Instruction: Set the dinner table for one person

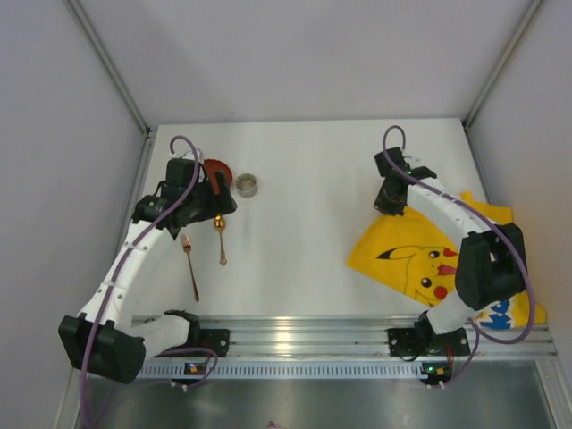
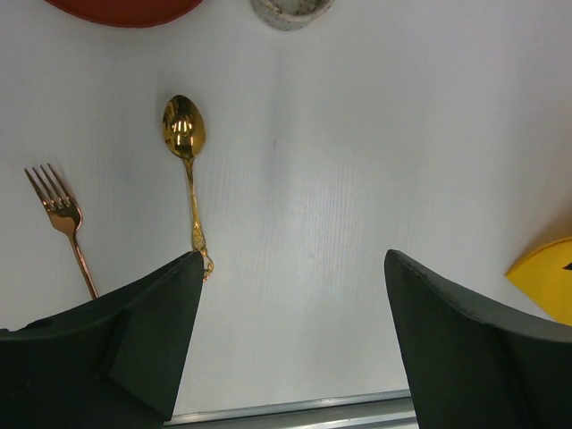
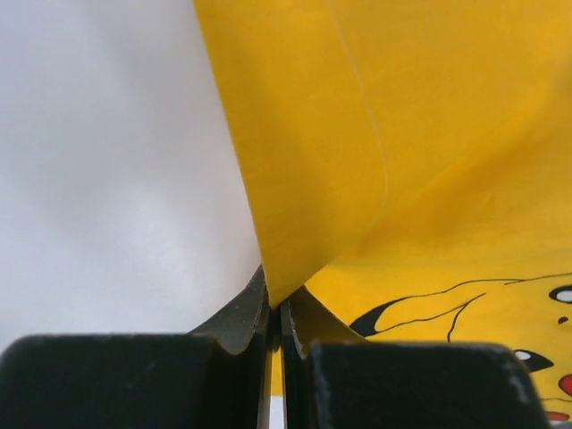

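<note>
The white dinner table point(image 1: 304, 170) holds a gold spoon point(image 1: 220, 238) and a copper fork point(image 1: 189, 264) at the left. My left gripper point(image 1: 217, 200) hovers open and empty above the spoon's bowl. In the left wrist view the gripper point(image 2: 293, 259) stands wide open, with the spoon point(image 2: 186, 161) and fork point(image 2: 64, 223) to its left. A red plate point(image 1: 217, 168) is partly hidden behind it. My right gripper point(image 1: 390, 206) is shut on the far corner of the yellow Pikachu cloth mat point(image 1: 429, 259), which folds up from the pinch point(image 3: 277, 308) in the right wrist view.
A small speckled cup point(image 1: 247, 185) stands right of the red plate; it also shows in the left wrist view point(image 2: 290, 11). The mat hangs over the table's right side. A silver rail point(image 1: 304, 335) runs along the near edge. Grey walls close in both sides.
</note>
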`<state>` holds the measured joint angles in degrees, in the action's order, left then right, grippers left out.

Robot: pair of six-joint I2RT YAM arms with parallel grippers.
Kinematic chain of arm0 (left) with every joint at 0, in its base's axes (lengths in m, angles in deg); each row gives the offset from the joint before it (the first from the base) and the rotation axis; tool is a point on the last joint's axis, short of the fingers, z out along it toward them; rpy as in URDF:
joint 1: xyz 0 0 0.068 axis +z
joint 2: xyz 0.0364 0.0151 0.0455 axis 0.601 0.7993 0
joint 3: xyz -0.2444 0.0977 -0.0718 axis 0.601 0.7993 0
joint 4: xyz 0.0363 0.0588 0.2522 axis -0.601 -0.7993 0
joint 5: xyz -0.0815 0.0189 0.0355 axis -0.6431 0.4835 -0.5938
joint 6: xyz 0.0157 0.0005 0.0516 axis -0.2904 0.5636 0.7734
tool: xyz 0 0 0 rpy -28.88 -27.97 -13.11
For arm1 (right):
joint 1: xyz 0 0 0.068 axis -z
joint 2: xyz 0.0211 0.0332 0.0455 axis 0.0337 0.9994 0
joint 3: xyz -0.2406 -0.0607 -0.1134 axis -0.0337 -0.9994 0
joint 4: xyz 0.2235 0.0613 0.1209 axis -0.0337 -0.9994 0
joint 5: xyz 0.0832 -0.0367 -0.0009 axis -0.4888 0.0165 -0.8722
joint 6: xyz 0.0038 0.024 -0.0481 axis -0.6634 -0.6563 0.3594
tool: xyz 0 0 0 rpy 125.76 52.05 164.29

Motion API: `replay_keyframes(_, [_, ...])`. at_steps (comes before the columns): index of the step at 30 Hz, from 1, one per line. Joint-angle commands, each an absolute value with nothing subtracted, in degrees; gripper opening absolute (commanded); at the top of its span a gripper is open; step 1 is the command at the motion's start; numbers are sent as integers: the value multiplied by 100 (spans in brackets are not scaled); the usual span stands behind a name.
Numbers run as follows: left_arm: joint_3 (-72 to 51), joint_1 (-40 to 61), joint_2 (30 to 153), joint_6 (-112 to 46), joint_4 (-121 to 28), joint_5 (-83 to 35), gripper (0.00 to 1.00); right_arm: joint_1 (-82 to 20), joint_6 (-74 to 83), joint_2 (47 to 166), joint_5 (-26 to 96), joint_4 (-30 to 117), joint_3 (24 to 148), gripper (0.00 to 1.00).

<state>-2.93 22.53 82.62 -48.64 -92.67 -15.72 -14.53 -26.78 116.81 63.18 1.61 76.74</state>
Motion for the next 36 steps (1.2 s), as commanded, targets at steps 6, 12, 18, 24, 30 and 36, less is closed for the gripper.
replay_keyframes(6, [-6,2235,7405,-4851,-9612,-1215,88,-3628,-3824,11964,5185,-153,9025,0])
replay_keyframes(12, [187,2235,6922,-4930,-9841,-1110,88,-4560,-3632,12896,4737,75,9956,0])
replay_keyframes(18, [223,2235,6746,-4930,-9999,-960,88,-4860,-3430,13469,4298,128,10634,65])
replay_keyframes(24, [100,2226,6903,-4868,-9815,-969,89,-4711,-3060,12600,4719,146,10118,100])
replay_keyframes(30, [3,2226,7613,-4895,-9332,-1039,89,-4017,-2604,11369,4939,225,8424,100])
replay_keyframes(36, [-620,2226,8913,-4930,-8717,-1030,89,-3129,-2085,11306,4579,505,7699,98])
